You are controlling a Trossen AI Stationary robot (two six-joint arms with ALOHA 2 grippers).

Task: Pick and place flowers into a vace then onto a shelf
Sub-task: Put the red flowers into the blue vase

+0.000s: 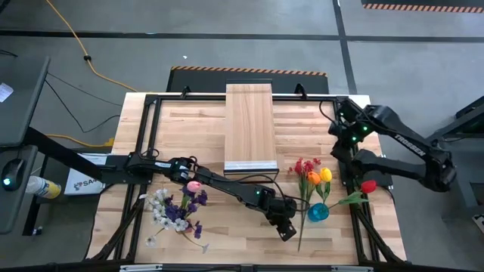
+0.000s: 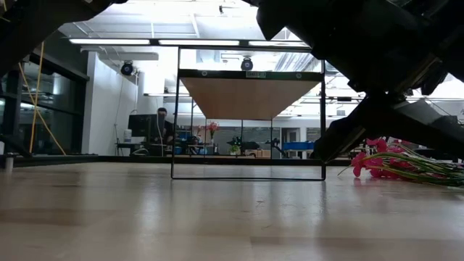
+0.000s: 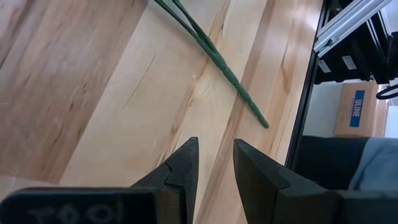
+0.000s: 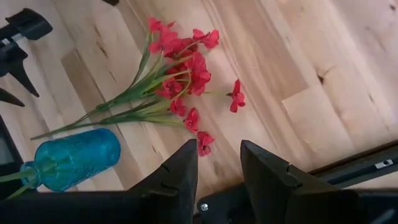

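The blue vase point(image 1: 318, 213) point(image 4: 74, 158) stands upright near the table's near right. Beside it lies a red spray point(image 1: 306, 168) point(image 4: 180, 62); in it stand orange and yellow tulips point(image 1: 319, 178) and a red tulip point(image 1: 368, 185). Green stems point(image 4: 12, 177) show at the vase's mouth. A pink tulip point(image 1: 193, 185) and purple and white sprays point(image 1: 175, 211) lie at the near left. The shelf point(image 1: 249, 125) stands at the far middle. My left gripper point(image 1: 286, 230) point(image 3: 214, 146) is open, low over bare wood short of a stem end point(image 3: 261, 121). My right gripper point(image 1: 333, 148) point(image 4: 219, 149) hangs open above the table, right of the red spray.
A black metal frame point(image 1: 144, 128) runs around the wooden tabletop. In the low view the shelf point(image 2: 250, 98) shows as a raised board on thin black legs, with red blossoms point(image 2: 377, 163) to its right. Bare wood lies between the two flower groups.
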